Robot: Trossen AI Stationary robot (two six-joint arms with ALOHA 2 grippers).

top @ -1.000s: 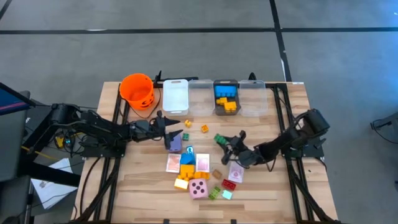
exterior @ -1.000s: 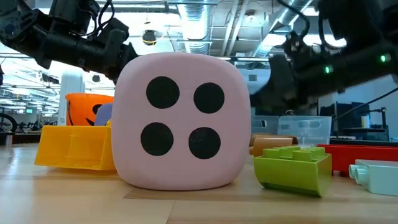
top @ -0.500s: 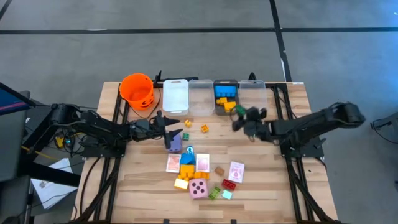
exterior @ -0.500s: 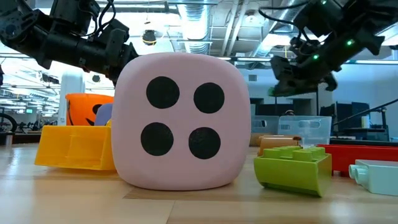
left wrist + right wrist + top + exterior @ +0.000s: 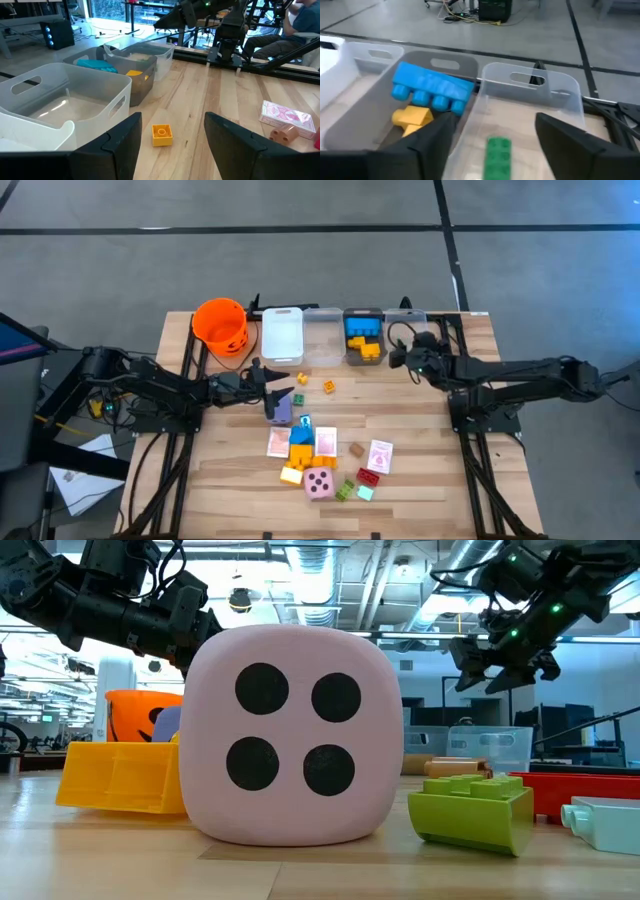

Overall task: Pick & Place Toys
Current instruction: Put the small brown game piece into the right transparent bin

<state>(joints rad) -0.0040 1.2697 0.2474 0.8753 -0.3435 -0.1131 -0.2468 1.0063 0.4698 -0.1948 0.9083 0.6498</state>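
Two black jointed arms, looped cables, green lights, broad matte fingers.

Along the far edge of my wooden bench stand, from my left, an orange plastic bucket and four rectangular plastic bins. A green plastic brick lies in the rightmost bin, blue and yellow bricks in its neighbour. Loose toys cluster mid-bench, nearer the front.
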